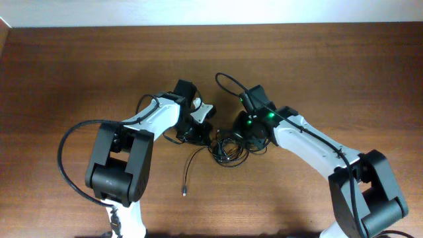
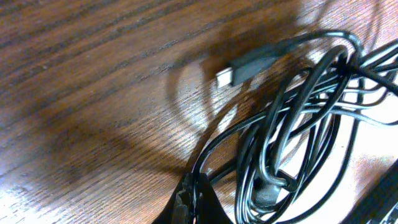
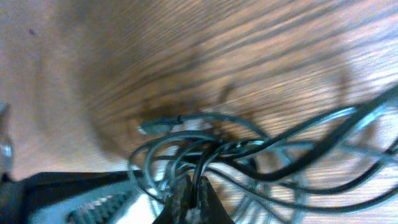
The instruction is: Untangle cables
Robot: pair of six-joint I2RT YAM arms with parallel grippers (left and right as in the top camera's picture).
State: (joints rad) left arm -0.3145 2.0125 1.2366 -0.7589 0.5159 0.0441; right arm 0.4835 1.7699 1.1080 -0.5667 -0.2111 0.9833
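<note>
While the cables (image 1: 228, 151) are sitting as one knotted clump at the middle of the overhead frame, I am judging the task as barely begun: loops are crossing over and through each other, and no wire is lying apart on its own. Only one loose end (image 1: 186, 190) is trailing out toward the lower middle of that frame, its upper part running back into the tangle. My left gripper (image 2: 191, 200), at the bottom edge of the left wrist frame, is pressing its jaws together with a strand running straight into them, so I am reading it as clamped on the cables at the clump's edge; a silver-tipped plug (image 2: 233, 73) is lying free on the table (image 2: 81, 93) at the upper middle there. My right gripper (image 3: 189, 200), at the bottom of the right wrist frame, is likewise closed, with several strands rising from between its jaws, so it is pinching the cables too. Nearly everything is remaining, as I am judging it: drawing the loops open, working each plug back through, and laying every wire out separately. No box, tray or other container is showing in any view; the cables are resting directly on the wood.
</note>
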